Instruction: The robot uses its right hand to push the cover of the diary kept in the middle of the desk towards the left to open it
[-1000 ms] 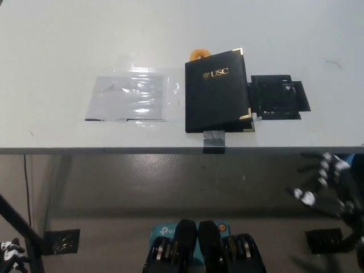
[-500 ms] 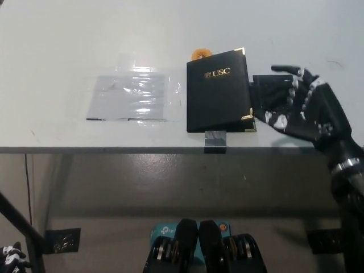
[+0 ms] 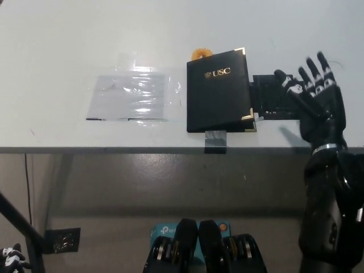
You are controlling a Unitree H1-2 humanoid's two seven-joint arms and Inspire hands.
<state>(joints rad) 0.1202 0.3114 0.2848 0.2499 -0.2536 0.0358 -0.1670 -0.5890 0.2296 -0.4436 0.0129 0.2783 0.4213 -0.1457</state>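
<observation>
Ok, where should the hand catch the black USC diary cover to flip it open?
Catch the black USC diary at its right long edge, between the gold corners, coming from the right. The cover stands slightly ajar, and the open black right hand is raised just right of it.

There is a single view, from the camera on the robot's head, looking steeply down and forward from some way above. The white bench (image 3: 68, 34) fills the upper half of the picture, its near edge running level across the middle, and the grey floor (image 3: 114, 187) lies below it. The black diary (image 3: 219, 91) sits just right of centre, the right hand (image 3: 315, 105) enters from the lower right, and the left hand (image 3: 11, 259) barely shows at the bottom-left corner.
</observation>
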